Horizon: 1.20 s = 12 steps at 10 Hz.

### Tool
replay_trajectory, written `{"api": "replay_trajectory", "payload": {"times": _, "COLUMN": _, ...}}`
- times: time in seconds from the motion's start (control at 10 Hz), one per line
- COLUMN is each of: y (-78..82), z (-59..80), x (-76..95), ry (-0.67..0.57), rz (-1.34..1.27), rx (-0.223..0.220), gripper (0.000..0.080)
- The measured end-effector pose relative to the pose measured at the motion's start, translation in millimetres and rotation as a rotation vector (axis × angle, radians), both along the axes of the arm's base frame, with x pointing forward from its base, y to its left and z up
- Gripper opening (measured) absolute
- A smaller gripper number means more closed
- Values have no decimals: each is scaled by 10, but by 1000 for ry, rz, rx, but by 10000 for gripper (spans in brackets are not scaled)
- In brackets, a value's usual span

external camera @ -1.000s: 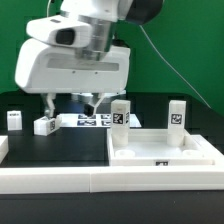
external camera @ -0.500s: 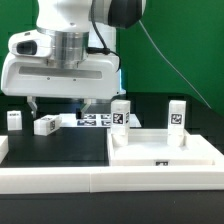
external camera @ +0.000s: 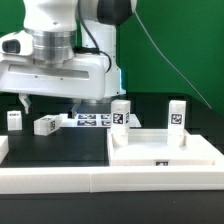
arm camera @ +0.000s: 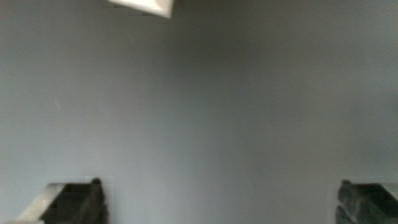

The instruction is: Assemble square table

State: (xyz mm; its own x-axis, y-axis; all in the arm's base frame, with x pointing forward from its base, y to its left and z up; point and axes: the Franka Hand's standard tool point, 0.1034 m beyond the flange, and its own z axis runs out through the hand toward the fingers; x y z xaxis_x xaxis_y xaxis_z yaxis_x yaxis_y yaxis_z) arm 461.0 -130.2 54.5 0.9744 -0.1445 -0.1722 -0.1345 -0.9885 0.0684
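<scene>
Exterior view alone shows square tabletop point(external camera: 165, 152).

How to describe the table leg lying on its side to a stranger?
Find the big white table top on the exterior view's right. Go left past the marker board to two small white legs. The wanted leg lies on its side; its neighbour lies end-on to the camera.

A plain green backdrop point(external camera: 185, 40) forms the rear wall of the workspace. Below it lies a matte black table surface point(external camera: 60, 148), which reaches the backdrop's lower edge. A long white rail point(external camera: 50, 182) borders the table along its near side. The marker board point(external camera: 92, 121) lies flat toward the rear. Lighting is even and diffuse. In the wrist view, the table surface appears uniform grey and blurred.
</scene>
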Motion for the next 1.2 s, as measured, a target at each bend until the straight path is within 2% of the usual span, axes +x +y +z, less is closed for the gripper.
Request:
{"api": "replay_trajectory", "payload": {"times": 0.1, "y": -43, "z": -70, "x": -185, "ry": 18, "rz": -29, "rx": 4, "gripper": 649}}
{"api": "replay_trajectory", "payload": {"times": 0.2, "y": -109, "z": -91, "x": -270, "ry": 29, "rz": -37, "rx": 3, "gripper": 649}}
{"api": "replay_trajectory", "payload": {"times": 0.3, "y": -151, "z": -79, "x": -259, "ry": 22, "rz": -31, "rx": 0, "gripper": 649}}
{"api": "replay_trajectory", "payload": {"times": 0.7, "y": -137, "z": -95, "x": -266, "ry": 26, "rz": -28, "rx": 0, "gripper": 649}}
{"api": "replay_trajectory", "payload": {"times": 0.9, "y": -243, "z": -124, "x": -405, "ry": 44, "rz": -154, "rx": 37, "gripper": 649}}
{"api": "replay_trajectory", "payload": {"times": 1.1, "y": -284, "z": -142, "x": -521, "ry": 72, "rz": -226, "rx": 80, "gripper": 649}}
{"api": "replay_trajectory", "payload": {"times": 1.2, "y": -278, "z": -143, "x": -521, "ry": 77, "rz": -225, "rx": 82, "gripper": 649}}
